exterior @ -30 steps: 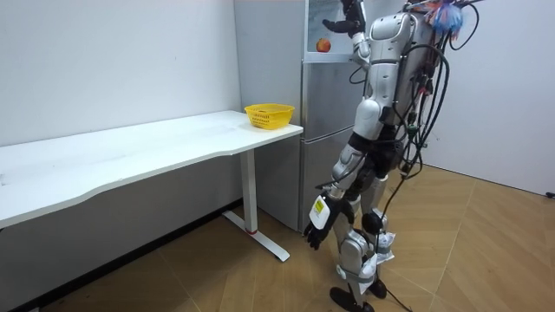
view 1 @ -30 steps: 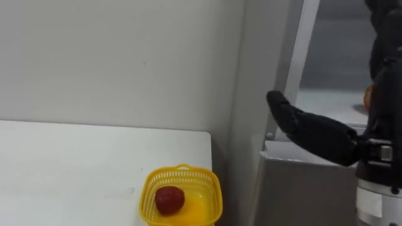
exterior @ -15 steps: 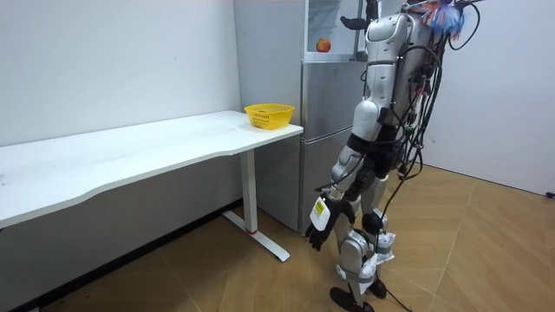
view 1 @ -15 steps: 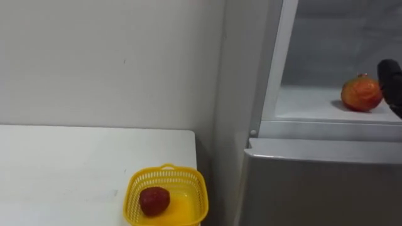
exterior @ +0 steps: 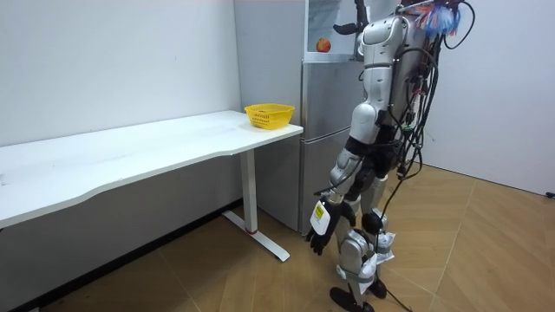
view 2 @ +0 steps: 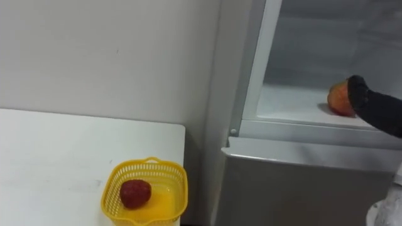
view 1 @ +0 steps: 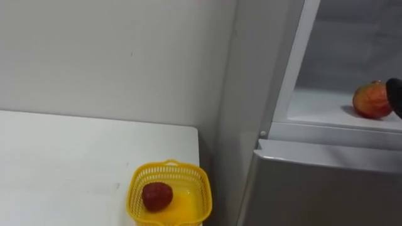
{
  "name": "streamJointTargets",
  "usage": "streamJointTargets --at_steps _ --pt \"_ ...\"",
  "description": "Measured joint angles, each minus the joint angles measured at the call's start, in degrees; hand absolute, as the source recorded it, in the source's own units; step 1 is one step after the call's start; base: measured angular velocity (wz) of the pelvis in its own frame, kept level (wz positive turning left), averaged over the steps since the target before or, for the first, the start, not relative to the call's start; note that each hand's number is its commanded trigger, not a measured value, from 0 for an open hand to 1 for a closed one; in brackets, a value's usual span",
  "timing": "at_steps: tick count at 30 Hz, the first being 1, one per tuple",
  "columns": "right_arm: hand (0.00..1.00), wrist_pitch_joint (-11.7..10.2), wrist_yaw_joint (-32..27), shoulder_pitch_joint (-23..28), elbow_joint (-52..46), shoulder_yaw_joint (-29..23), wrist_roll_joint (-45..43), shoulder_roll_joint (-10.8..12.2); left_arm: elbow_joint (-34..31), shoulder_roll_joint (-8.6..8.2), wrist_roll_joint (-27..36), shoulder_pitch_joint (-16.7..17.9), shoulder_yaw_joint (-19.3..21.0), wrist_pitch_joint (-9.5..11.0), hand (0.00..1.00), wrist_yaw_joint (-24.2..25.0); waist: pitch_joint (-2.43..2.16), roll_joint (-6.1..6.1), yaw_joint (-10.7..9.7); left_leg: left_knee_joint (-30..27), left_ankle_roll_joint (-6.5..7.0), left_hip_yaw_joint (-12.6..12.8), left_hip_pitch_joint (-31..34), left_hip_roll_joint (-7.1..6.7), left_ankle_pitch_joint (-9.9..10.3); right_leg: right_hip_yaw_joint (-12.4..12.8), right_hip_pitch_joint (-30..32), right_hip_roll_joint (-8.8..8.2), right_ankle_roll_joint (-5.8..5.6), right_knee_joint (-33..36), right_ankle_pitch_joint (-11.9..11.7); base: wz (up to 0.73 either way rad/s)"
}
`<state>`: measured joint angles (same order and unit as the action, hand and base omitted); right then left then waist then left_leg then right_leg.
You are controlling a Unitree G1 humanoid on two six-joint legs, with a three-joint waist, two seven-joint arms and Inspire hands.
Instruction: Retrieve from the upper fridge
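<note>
Fingers (view 2: 357,88) of the right hand (view 2: 380,110) are stretched out straight and unclenched. Their tip lies at the right side of the orange fruit (view 2: 338,99), and contact cannot be confirmed. That fruit sits on the white shelf (view 2: 289,102) in the open upper compartment of the fridge (view 2: 301,188). Left hand (exterior: 318,227) hangs relaxed beside the thigh. Yellow basket (view 2: 147,163) holds one red fruit (view 2: 134,193) and stands at the tabletop (view 2: 56,157) corner nearest the fridge. Shelf space left of the orange fruit is open.

A yellow basket (view 1: 171,166) holding a red fruit (view 1: 156,196) sits on the white table (view 1: 63,163).
</note>
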<state>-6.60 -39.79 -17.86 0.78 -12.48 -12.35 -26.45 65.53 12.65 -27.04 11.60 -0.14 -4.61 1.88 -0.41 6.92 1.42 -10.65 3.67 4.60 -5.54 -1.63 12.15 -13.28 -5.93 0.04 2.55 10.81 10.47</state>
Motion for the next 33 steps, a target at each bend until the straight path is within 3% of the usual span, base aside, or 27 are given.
streamJointTargets --at_steps 6,11,17,24,33 --pt "0.00 0.42 2.01 -5.05 6.12 0.52 4.40 -2.90 -1.47 0.04 0.00 1.02 1.17 -0.02 0.00 0.39 0.35 0.51 0.80 0.08 -0.01 -0.45 0.12 0.02 0.00 -1.13 -0.13 -0.10 0.00 -0.11 0.00 0.04" --pt "0.00 0.41 4.70 -9.88 12.16 2.45 6.76 -5.49 -1.56 0.14 0.13 1.22 1.54 0.15 0.00 1.53 0.32 0.60 0.73 -0.48 0.00 -1.63 0.85 -0.15 0.02 -2.31 -0.05 -0.31 -0.01 -0.14 -0.01 0.12" --pt "0.00 1.31 8.78 -11.64 15.89 3.09 10.58 -5.68 -1.55 0.24 0.41 1.58 2.32 -0.05 0.00 2.35 0.28 0.58 1.21 -0.71 -0.02 -2.35 1.37 -0.18 0.00 -3.22 -0.10 -0.41 -0.02 -0.09 0.00 0.07" --pt "0.00 3.72 10.88 -11.76 20.45 5.54 12.27 -7.25 -3.34 0.85 0.43 2.33 2.30 -0.29 0.00 2.86 -0.22 1.22 2.02 -0.98 -0.18 -2.76 1.86 -0.23 -0.12 -4.09 0.14 -0.52 -0.02 0.05 0.01 0.03" --pt "0.00 4.29 12.59 -12.68 23.45 6.86 12.05 -7.38 -3.55 1.49 0.37 3.39 2.29 -1.11 0.00 4.37 -0.10 1.76 2.12 -1.08 -0.19 -3.02 1.91 -0.28 -0.13 -4.20 0.05 -0.53 -0.02 0.01 0.01 0.01"
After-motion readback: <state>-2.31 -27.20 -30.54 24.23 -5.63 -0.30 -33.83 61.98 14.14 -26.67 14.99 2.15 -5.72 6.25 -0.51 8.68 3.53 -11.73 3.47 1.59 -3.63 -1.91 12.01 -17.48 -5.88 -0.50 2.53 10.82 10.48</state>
